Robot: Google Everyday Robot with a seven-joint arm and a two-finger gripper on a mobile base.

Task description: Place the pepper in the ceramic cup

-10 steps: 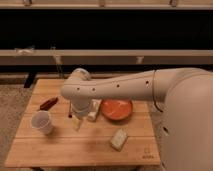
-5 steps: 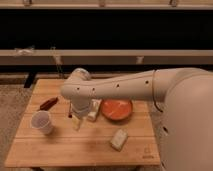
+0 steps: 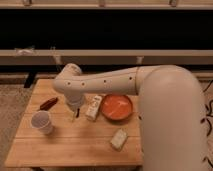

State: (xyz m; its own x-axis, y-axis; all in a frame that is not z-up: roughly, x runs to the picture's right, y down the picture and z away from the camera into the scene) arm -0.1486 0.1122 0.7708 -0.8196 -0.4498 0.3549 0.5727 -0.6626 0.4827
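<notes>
Where the wooden table (image 3: 75, 152) comes closest to the camera, the big white bulk of the robot arm (image 3: 170, 115) fills the right side of the view and covers the table's right end. A small pale block (image 3: 119, 139) lies on the front part of the wood, right of centre. Further back on the left stands the ceramic cup (image 3: 41, 121), upright, with its mouth facing up. The pepper (image 3: 48, 103) lies flat on the table just behind the cup and slightly to its right, slanted, near the left edge and apart from the cup. The gripper (image 3: 75, 115) hangs under the arm's rounded wrist near the middle of the table, pointing down, its tip well above the wood; whether it is open or closed cannot be told. It sits to the right of the pepper, apart from it, and just left of a white carton (image 3: 93, 107). Right of the carton, close beside it, rests an orange-red bowl (image 3: 117, 107). The arm reaches in from the right above the back of the table. Beyond the table a pale rail (image 3: 100, 54) runs across a dark background
</notes>
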